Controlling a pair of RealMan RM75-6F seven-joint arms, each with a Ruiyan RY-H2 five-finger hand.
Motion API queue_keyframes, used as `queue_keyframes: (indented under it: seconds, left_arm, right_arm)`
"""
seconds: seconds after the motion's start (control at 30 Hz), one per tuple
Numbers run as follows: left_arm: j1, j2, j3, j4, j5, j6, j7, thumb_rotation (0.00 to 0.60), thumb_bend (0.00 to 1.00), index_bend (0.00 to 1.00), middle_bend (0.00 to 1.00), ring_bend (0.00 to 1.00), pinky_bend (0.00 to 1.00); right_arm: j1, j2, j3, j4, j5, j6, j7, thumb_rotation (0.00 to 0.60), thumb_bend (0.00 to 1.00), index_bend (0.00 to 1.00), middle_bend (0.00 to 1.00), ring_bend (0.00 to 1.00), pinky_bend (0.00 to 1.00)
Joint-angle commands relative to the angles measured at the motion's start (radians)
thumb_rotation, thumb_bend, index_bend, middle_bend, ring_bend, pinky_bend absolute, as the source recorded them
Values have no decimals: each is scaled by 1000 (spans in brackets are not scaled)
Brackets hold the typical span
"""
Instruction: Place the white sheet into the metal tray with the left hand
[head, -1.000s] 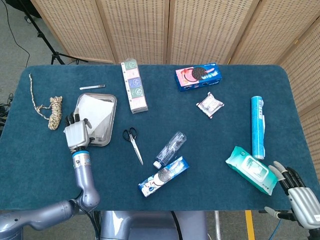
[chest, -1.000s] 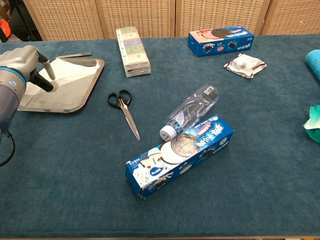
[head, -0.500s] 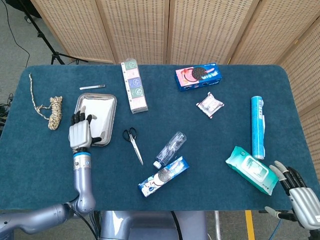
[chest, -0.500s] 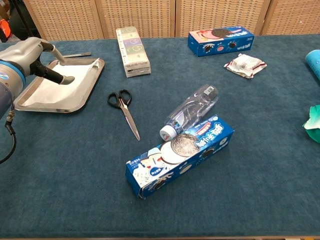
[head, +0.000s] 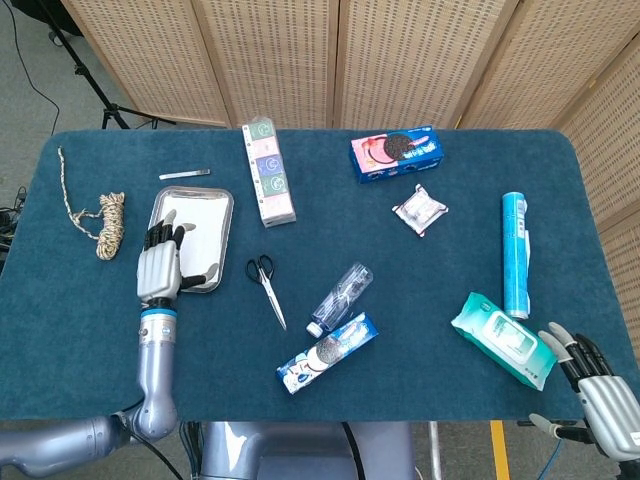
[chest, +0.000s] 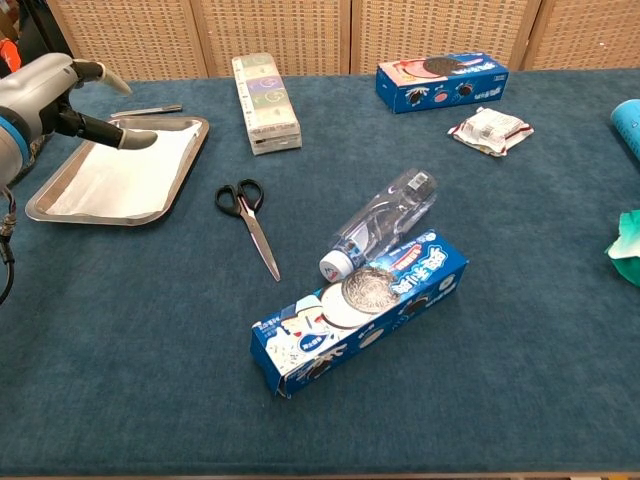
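Observation:
The white sheet lies flat inside the metal tray, which sits at the table's left side; in the head view the sheet nearly fills the tray. My left hand hovers over the tray's near-left part with its fingers spread and nothing in them; the chest view catches that left hand raised above the tray's far-left corner. Off the table's near right corner, my right hand stays open and idle.
Black-handled scissors lie right of the tray. A long flat box sits behind them, a small metal bar behind the tray, a coiled rope to its left. A plastic bottle and blue cookie box lie mid-table.
My left hand let go of the sheet, which now lies flat in the tray. The hand opened, lifted and turned slightly.

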Motion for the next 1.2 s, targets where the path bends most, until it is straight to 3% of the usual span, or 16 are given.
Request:
queue_keyframes:
  seconds: [0.03,0.23,0.47,0.6,0.83,1.2]
  left_arm:
    - [30,52,27,-58,42,-18,-55,421,208,236,0,0,0]
    - [49,212,48,-171,-1,-144,-80,416,238,238,0,0,0]
    - [6,372,32,-267,-207,-309,-63,442,245,242,0,0,0]
    - [-39,433,39,-261,-318,-369,-33,456,244,242,0,0,0]
    - [-96,457,65,-197,-432,-460,-76,457,246,242,0,0,0]
    - [-126,436,127,-167,-392,-447,-131,459,246,242,0,0,0]
  right_arm:
    - [-1,1,0,1,0,2,3,600,0,0,0,0,0]
    - [0,1,-3,-3,-2,-2,-4,600,0,0,0,0,0]
    - [-2,2,-5,-11,-6,-2,-16,600,0,0,0,0,0]
    - [-3,2,-6,-10,-9,2,-16,600,0,0,0,0,0]
    - [-3,3,-7,-10,-9,3,-14,600,0,0,0,0,0]
    - [-2,5,-7,-9,-7,1,-10,600,0,0,0,0,0]
